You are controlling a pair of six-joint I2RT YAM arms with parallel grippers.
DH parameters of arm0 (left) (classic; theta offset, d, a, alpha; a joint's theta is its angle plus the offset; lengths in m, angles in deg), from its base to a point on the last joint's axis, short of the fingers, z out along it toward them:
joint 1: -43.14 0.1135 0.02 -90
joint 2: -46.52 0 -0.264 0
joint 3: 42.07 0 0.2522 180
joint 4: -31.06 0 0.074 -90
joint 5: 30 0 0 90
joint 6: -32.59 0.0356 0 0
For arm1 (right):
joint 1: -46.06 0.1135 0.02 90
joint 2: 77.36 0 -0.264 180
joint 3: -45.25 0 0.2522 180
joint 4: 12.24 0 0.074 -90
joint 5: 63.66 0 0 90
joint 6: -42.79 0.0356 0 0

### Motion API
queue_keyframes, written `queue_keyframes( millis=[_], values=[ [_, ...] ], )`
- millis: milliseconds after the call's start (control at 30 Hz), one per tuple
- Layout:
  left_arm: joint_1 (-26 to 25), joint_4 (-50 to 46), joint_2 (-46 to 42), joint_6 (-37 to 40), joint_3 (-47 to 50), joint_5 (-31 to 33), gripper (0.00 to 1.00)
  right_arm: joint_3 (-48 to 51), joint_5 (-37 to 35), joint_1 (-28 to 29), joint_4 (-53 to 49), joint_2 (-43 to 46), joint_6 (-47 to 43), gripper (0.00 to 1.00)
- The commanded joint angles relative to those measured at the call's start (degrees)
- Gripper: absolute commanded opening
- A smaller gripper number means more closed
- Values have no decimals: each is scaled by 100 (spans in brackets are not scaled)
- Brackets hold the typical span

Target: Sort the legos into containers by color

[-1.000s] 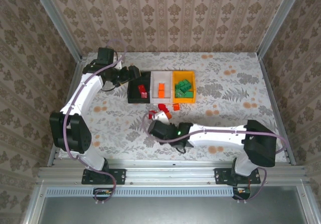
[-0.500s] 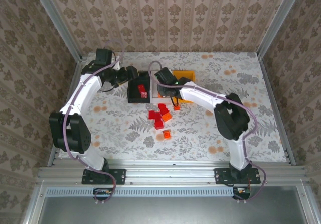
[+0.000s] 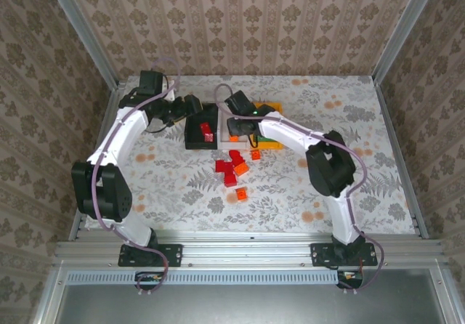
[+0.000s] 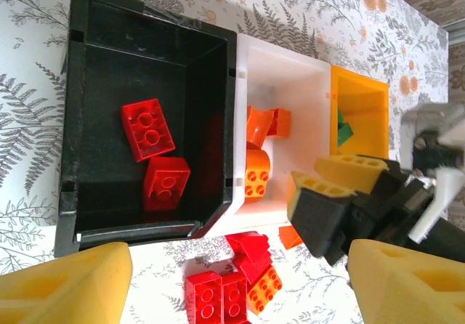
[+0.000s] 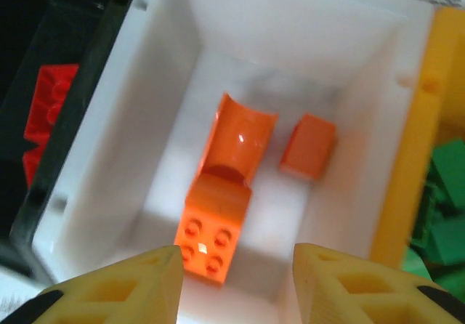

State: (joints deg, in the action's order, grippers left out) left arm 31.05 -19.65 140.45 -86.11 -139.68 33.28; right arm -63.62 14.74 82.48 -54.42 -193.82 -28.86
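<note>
Three containers stand side by side: a black bin (image 4: 145, 55), a white bin (image 4: 283, 73) and a yellow-orange bin (image 4: 360, 106). Two red legos (image 4: 148, 128) lie in the black bin, and green legos (image 5: 443, 193) in the yellow-orange one. My right gripper (image 5: 236, 280) hangs open over the white bin (image 5: 174, 120) with nothing between its fingers. Below it lie an orange brick (image 5: 211, 233), an orange curved piece (image 5: 243, 139) and a small orange piece (image 5: 309, 146). My left gripper (image 4: 236, 266) is open above the left edge of the black bin, holding nothing.
Loose red legos (image 3: 227, 168) and an orange one (image 3: 240, 192) lie on the table in front of the bins, with another orange piece (image 3: 256, 154) beside them. In the top view my right arm (image 3: 290, 136) reaches across the yellow-orange bin (image 3: 272, 144).
My right arm swung from the loose legos up to the white bin, and its jaws have opened there. The left arm has stayed put.
</note>
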Motion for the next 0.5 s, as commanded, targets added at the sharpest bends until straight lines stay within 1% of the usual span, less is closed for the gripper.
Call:
queue_keyframes(
  millis=[0,100,167,233,267,367,433,467],
  values=[
    [-261,-193,99,156,-51,158,78,1161,-197,23,617,1396,114,45],
    [-578,-405,108,169,-95,583,76,2573,-429,23,1216,2433,347,48],
    [-923,-634,99,92,-152,1044,76,3423,-692,14,1520,2989,549,51],
    [-1335,-773,29,-62,-118,1607,81,4081,-894,5,1831,3360,694,55],
    [-1586,-745,-68,-287,68,1863,84,4367,-1014,5,1948,3507,784,57],
    [-2090,24,-536,-1097,1146,2022,88,5012,-1241,-11,2339,3810,974,60],
    [-2490,458,-728,-1540,1734,2260,89,5266,-1287,-30,2621,3842,1193,62],
    [-2687,528,-744,-1743,1915,2452,89,5373,-1249,-30,2793,3842,1333,63]
  ],
)
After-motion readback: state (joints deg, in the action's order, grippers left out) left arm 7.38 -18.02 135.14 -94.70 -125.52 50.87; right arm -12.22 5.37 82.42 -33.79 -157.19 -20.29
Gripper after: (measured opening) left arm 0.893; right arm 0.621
